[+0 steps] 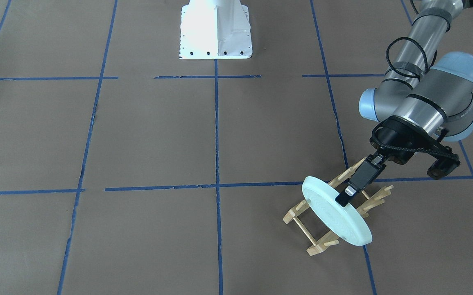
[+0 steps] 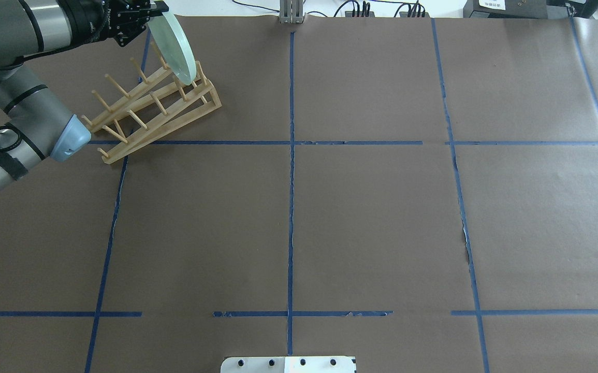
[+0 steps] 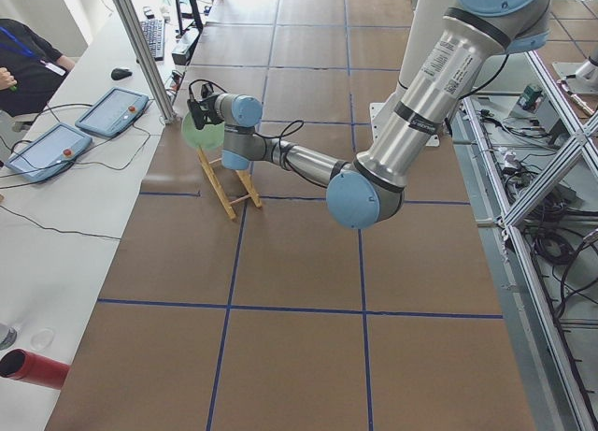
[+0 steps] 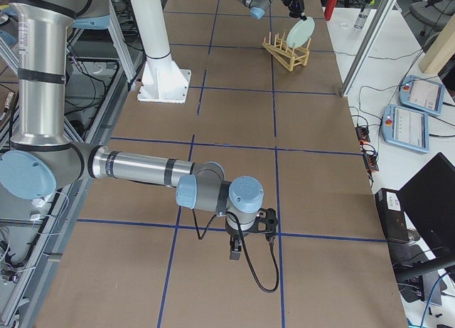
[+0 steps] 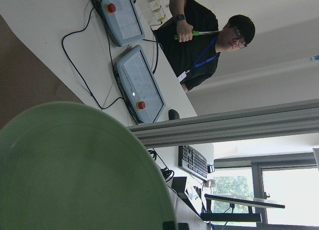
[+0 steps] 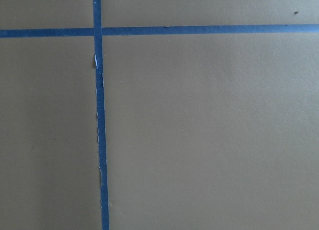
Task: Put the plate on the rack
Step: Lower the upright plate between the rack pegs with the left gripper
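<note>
Mint-green plate (image 1: 334, 217) was clamped at its upper rim by the left gripper (image 1: 346, 196), whose jaws were set narrow on that rim. The plate stood on edge, tilted, across the rack (image 1: 317, 247), with its lower rim among the pegs near one end. Contact with the rails could not be confirmed. The rack lay on the brown paper desk (image 1: 158, 135), over a blue tape line (image 1: 368, 266). The right gripper (image 4: 235, 252) hung low over the desk, well apart, and its opening could not be determined.

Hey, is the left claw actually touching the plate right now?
Touching. The front-facing view shows the left claw with its dark finger flat against the plate at the rim, with no gap between them.
</note>
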Robot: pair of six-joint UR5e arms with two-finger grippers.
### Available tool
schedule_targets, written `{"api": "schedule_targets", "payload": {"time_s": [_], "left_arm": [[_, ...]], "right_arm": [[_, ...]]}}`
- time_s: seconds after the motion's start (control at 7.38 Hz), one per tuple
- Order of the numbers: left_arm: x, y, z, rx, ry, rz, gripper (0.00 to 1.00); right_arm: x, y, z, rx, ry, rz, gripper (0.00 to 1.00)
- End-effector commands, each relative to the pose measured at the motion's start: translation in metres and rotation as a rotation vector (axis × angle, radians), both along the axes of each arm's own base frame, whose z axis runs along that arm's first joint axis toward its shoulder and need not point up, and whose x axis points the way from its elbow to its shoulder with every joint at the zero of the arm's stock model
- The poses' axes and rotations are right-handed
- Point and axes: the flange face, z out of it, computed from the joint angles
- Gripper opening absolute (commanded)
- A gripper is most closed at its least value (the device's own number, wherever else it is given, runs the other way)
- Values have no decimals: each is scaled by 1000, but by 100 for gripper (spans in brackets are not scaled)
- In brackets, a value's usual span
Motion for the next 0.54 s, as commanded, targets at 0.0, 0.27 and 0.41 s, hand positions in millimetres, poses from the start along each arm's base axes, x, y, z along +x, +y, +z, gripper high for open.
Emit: {"api": "schedule_targets", "payload": {"time_s": [0.0,0.27,0.41], "left_arm": [[16,4,15,-24,-18,13,0],[18,5,16,-24,-18,12,22],[17,4,15,-26,-15,-3,83]], "right_arm": [[0,0,0,0,0,0,100],[-1,0,0,0,0,-1,100],[0,0,-1,1,0,0,100]]}}
